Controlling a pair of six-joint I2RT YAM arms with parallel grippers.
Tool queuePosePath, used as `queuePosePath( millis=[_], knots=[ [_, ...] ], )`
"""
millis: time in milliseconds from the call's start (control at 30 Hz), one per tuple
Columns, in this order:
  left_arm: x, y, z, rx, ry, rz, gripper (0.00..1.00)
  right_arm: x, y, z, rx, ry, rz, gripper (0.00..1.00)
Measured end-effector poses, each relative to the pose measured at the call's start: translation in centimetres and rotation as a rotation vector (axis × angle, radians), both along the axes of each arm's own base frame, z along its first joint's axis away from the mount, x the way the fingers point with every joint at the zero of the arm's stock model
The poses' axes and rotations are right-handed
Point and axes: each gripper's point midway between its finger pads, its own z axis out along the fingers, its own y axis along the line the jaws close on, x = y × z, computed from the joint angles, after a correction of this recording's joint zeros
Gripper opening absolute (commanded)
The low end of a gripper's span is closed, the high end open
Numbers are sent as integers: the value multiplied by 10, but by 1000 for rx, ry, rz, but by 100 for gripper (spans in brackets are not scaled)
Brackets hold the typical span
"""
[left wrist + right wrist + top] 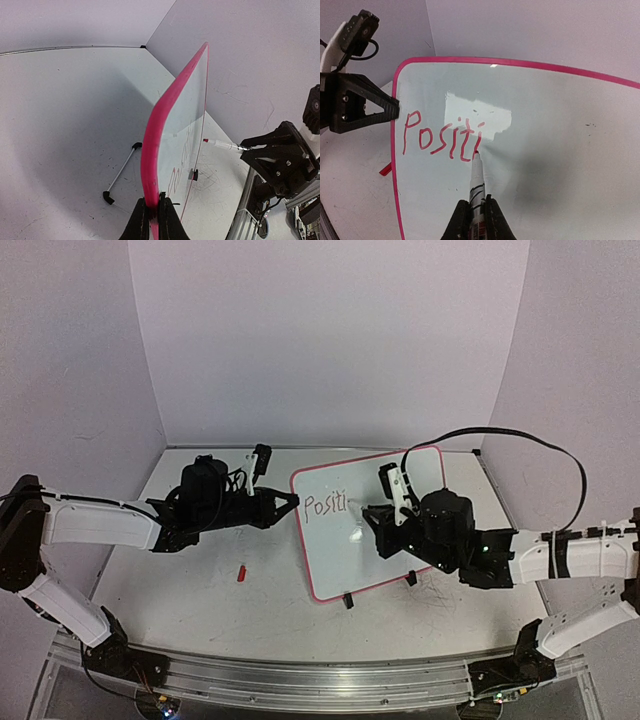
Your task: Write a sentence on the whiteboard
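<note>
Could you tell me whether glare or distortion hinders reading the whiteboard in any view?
Right wrist: a bright reflection on the whiteboard clips the lettering, legible anyway; left wrist: nearly edge-on, frame bowed by the lens; top: letters small and soft.

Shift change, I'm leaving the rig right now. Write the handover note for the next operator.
Left jaws: shut on the left edge of the whiteboard, steadying it where it stands on the table.
Right jaws: shut on the marker, with its tip at the board by the last letter.
Done: "Positi" in red, top left of the board.
Left: the rest of the word and the sentence.
Note: a small red piece, maybe the cap, lies on the table left of the board.
</note>
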Motion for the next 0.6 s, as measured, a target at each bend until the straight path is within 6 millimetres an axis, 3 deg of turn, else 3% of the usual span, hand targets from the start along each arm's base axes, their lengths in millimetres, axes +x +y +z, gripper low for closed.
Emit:
queuePosePath(
  millis=[600],
  knots=[
    [0,0,1,1,-4,-2,0,12,-2,0,-35,-28,-11,0]
  ],
)
